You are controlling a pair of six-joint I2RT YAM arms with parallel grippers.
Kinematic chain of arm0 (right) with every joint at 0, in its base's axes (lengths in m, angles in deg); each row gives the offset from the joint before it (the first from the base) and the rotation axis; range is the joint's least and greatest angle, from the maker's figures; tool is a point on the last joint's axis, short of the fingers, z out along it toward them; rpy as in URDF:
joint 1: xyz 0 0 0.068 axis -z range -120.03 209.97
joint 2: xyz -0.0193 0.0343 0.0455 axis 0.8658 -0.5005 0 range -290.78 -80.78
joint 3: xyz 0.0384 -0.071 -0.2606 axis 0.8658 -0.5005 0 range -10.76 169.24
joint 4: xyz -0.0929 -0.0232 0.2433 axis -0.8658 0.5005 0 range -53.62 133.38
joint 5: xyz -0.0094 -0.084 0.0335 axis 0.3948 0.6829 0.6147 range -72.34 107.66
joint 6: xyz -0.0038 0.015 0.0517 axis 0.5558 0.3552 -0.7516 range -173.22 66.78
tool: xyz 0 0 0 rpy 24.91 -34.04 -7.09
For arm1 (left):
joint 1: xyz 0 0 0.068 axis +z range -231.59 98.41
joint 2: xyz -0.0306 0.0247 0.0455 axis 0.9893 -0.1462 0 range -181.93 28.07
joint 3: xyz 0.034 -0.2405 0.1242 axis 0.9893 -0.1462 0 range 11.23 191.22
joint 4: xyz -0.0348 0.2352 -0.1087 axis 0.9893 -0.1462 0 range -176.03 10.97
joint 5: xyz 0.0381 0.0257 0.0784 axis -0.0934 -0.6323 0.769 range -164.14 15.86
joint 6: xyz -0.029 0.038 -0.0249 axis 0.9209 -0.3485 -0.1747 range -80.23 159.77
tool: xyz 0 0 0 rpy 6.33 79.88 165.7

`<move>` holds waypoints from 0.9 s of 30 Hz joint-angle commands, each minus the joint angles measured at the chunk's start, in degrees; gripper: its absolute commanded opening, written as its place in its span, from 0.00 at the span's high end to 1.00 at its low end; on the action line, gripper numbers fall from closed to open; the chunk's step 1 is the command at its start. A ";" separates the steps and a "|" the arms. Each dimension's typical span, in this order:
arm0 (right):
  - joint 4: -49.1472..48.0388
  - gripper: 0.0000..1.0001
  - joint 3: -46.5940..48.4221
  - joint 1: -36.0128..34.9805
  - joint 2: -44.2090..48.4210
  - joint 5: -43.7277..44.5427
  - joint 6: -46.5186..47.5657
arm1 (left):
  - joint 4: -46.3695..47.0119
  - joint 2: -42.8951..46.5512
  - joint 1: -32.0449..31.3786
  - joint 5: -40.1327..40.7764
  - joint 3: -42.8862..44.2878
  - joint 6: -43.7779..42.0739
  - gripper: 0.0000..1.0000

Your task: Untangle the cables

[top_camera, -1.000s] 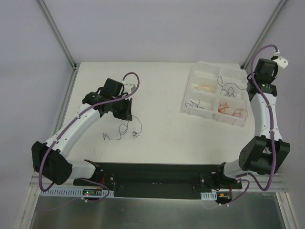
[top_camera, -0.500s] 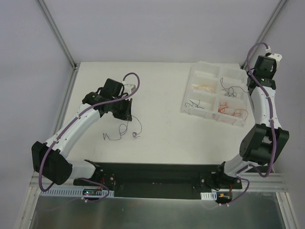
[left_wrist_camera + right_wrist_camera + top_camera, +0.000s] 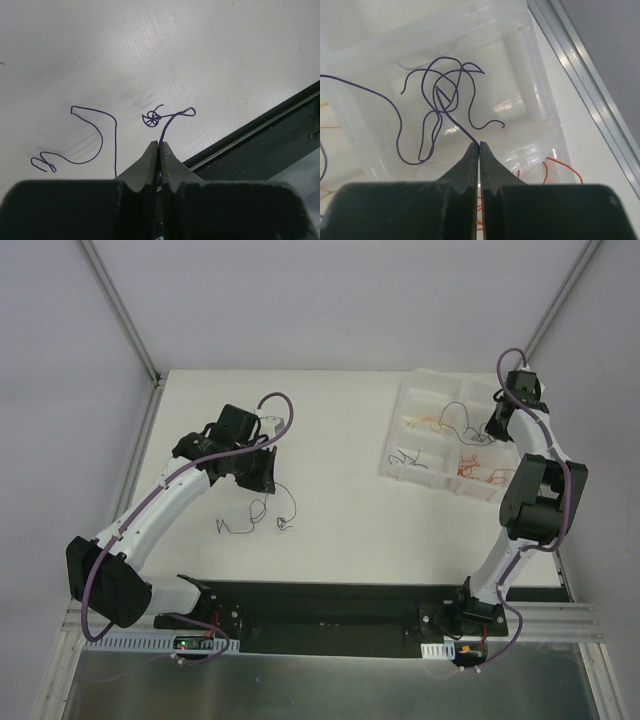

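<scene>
Clearly we are dealing with hair-thin, springy wire that weighs next to nothing. We judge it will hold its curls, slide easily on the smooth table and spring back when let go.

Our left gripper (image 3: 159, 145) is pinched shut on a purple strand (image 3: 169, 120), out on the table well to the left of the tray (image 3: 420, 400). The strand runs from the fingertips to a tiny coiled knot (image 3: 152, 119). Another length of the same strand (image 3: 95, 132) lies just beside it, on the side away from the tray and also running up to the fingertips.

Our right gripper (image 3: 479, 145) is likewise clamped on a purple cable (image 3: 437, 107), which loops over itself at a compartment on the tray's far right side. Orange wires (image 3: 560, 172) rest in the tray's neighbouring compartment.

We think the best hold is a free end or a straight run, well clear of any crossing, since pulling at a loop would tighten it. Slow, gentle pulls suit wire this fine. A sharp tug could slip it from the jaws or kink it.
</scene>
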 commanded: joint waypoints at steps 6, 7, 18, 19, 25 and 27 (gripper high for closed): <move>15.28 0.66 16.01 2.13 -8.92 -7.64 -2.91 | -1.23 1.66 -0.11 0.65 1.72 -1.68 1.00; 18.08 0.58 18.38 2.13 -9.27 -7.91 -2.56 | -1.23 1.75 -0.11 0.65 1.63 -1.68 1.00; 24.62 0.23 22.88 1.17 -1.81 -16.48 5.17 | -0.71 2.19 -0.11 0.30 1.02 -1.60 1.00; 24.18 0.23 23.41 0.99 -2.41 -21.14 5.01 | -0.79 2.19 -0.19 0.21 1.01 -1.60 1.00; 23.04 0.30 27.45 -3.66 -8.92 -24.63 -10.26 | -0.35 2.19 -0.19 -0.67 1.19 -1.24 1.00; 21.55 0.34 26.67 -4.89 -9.98 -23.21 -13.96 | -0.35 2.45 -0.19 -0.58 1.10 -1.24 1.00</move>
